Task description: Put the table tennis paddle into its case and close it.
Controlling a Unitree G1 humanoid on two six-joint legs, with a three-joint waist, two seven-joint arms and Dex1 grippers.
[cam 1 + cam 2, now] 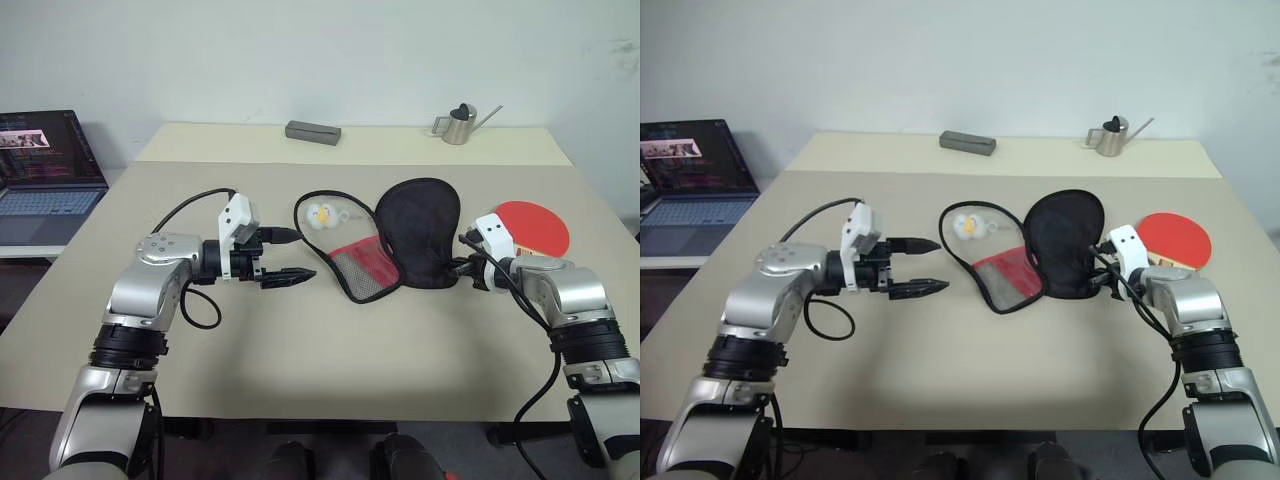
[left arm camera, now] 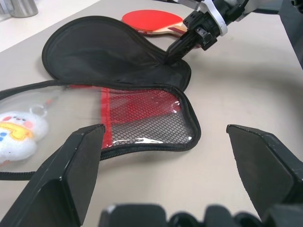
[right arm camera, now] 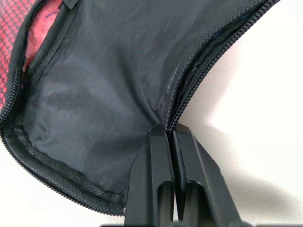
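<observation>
Two arms are out over the desk (image 1: 300, 370), the biggest thing here, pale and wide. On it the case (image 1: 415, 232) lies unzipped and spread flat in front of me, its black-lined flap thrown toward my right and the red, mesh-pocketed half (image 1: 362, 268) toward my left, with the small white-yellow charm (image 1: 321, 215) lying inside the zip loop. The table tennis paddle (image 1: 535, 225) rests flat on the desk just beyond the case on my right, red face up, not yet inside.

My right fingers (image 3: 170, 142) are clenched on the zipper edge of the black flap, the fabric puckered where they pinch it. My left fingers (image 1: 925, 266) stand fully released, hovering just short of the case's red half and touching nothing.

As I judge it, I am at the opening step: the case is spread, the paddle waits. Next I reckon one hand has to keep the flap lifted or pinned while the other fetches the paddle, and since the paddle lies on my right, my right fingers would likely need to let go of the flap first. The soft flap may slump shut then.
</observation>
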